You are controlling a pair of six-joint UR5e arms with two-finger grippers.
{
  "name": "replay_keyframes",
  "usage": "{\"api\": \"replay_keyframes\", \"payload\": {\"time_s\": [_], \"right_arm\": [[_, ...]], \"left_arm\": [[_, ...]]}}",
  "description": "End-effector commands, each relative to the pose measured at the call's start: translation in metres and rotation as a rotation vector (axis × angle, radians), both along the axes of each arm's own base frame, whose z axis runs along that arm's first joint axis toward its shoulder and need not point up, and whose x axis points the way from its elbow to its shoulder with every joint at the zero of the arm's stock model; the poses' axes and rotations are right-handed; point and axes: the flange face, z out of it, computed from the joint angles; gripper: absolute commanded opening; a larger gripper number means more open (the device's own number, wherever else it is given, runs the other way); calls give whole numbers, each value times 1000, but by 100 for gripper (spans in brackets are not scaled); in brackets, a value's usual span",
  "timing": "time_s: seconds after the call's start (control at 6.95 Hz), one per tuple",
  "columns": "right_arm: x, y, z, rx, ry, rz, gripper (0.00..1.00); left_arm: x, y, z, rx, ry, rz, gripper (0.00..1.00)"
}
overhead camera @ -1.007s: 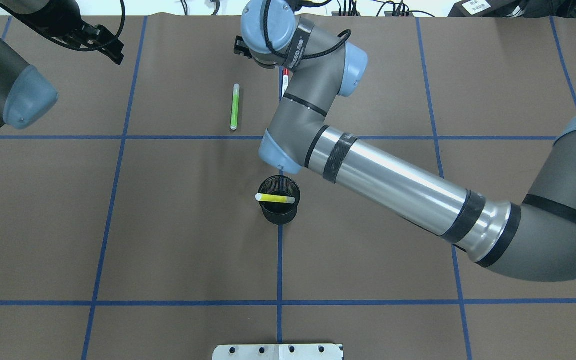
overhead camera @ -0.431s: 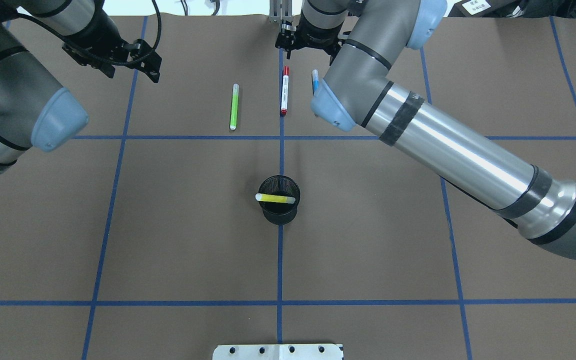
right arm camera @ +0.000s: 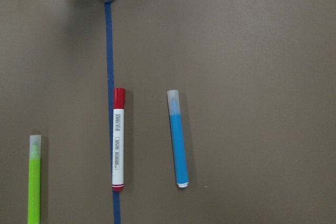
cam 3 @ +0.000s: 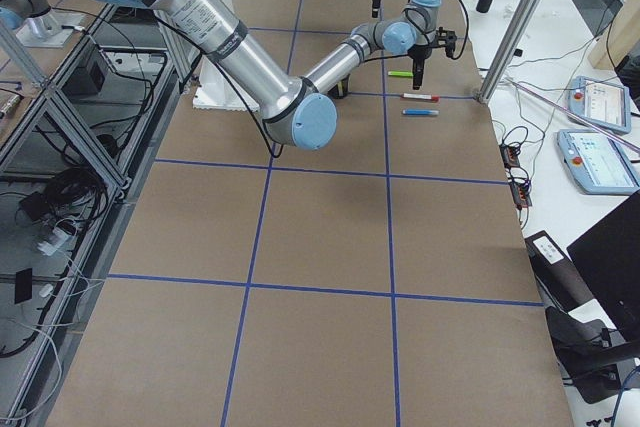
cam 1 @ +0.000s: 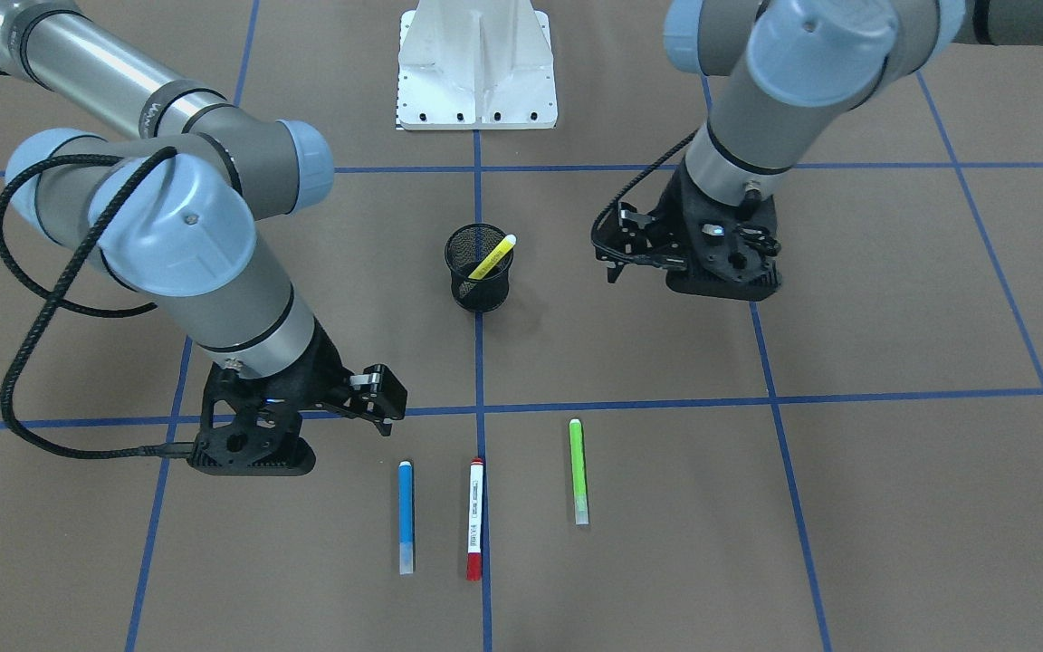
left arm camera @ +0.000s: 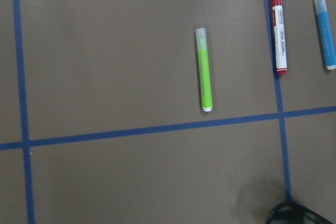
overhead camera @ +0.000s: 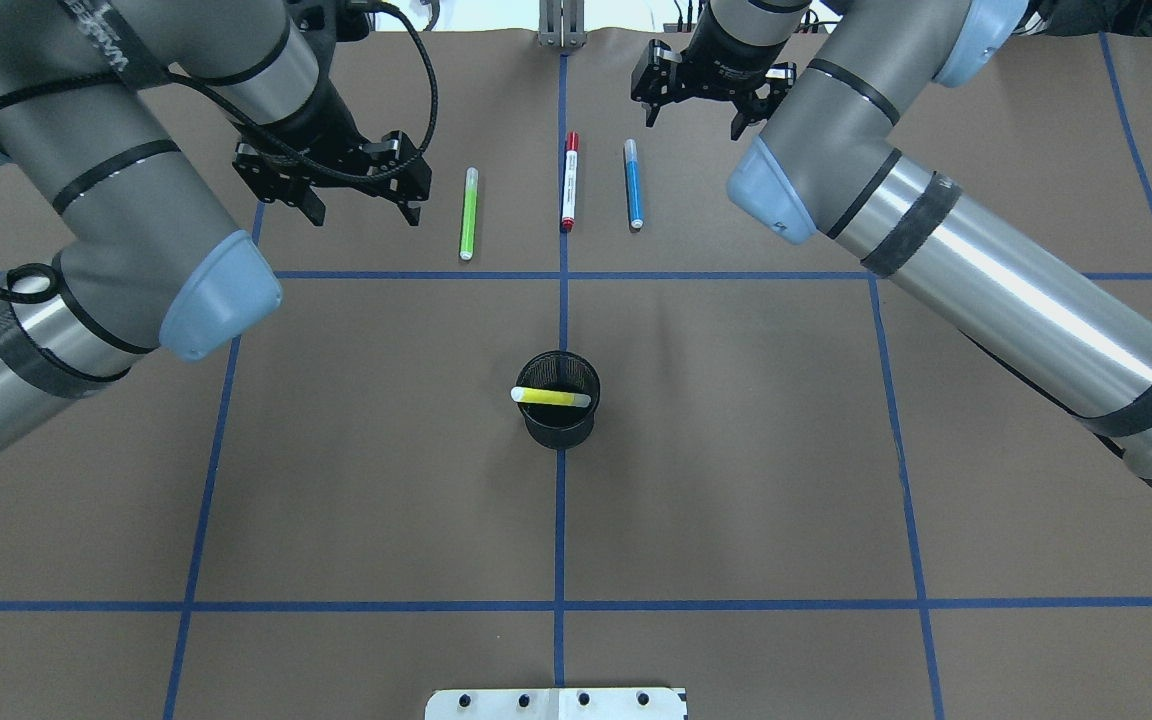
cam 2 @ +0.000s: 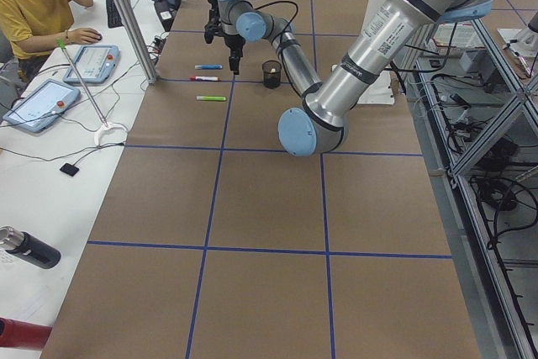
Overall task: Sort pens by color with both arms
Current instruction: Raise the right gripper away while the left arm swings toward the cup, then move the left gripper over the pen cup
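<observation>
Overhead view, 12 o'clock = far edge of the counter [overhead camera: 386, 480], away from the robot.

- Black mesh cup [overhead camera: 560, 428] stands upright near mid-counter, on the centre tape line [overhead camera: 559, 520].
- Yellow pen [overhead camera: 551, 397] is in the cup. From above it spans the rim along the 9-to-3 line, pale end at 9. Front view shows it leaning, upper tip above the rim.
- Three pens lie flat in a row at the cup's 12 o'clock side, past the cross tape line. All run 12-to-6, apart from one another.
- Green pen [overhead camera: 469, 213]: at the cup's 11 o'clock, pale cap at the 12 end.
- White pen with red cap [overhead camera: 568, 182]: at the cup's 12 o'clock, on the centre tape line, cap at the 12 end.
- Blue pen [overhead camera: 633, 184]: at the cup's 1 o'clock, pale cap at the 12 end.
- Left arm [overhead camera: 106, 200] comes in from 9 o'clock. Left gripper [overhead camera: 366, 212] is at 9 o'clock of the green pen, near it but not touching. Fingers spread wide, nothing between them.
- Right arm [overhead camera: 986, 290] comes in from 4 o'clock. Right gripper [overhead camera: 693, 122] is at 1 o'clock of the blue pen, apart from it. Fingers spread, nothing held.
- Left wrist view: green pen central, red-capped and blue pens toward 2 o'clock.
- White base plate [overhead camera: 556, 703] at the 6 o'clock edge.
</observation>
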Motion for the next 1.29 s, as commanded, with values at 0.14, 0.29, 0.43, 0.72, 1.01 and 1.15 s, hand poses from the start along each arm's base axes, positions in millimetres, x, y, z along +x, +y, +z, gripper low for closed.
{"api": "replay_keyframes", "payload": {"time_s": [0.14, 0.29, 0.43, 0.72, 1.01, 1.15], "right_arm": [[34, 11, 13, 21, 59, -80, 99], [34, 12, 11, 24, 58, -80, 99], [35, 11, 11, 24, 58, -79, 99], [34, 12, 11, 23, 58, -79, 99], [34, 11, 12, 24, 59, -79, 99], [34, 11, 13, 23, 60, -79, 99]], "left_arm": [[59, 36, -14, -135, 51, -30, 100], [81, 36, -8, -170, 97, -55, 100], [106, 41, 2, -179, 132, -56, 100], [126, 54, 6, -177, 161, -31, 100], [134, 64, 8, -170, 170, -11, 85], [136, 66, 10, -173, 167, -7, 70]]}}
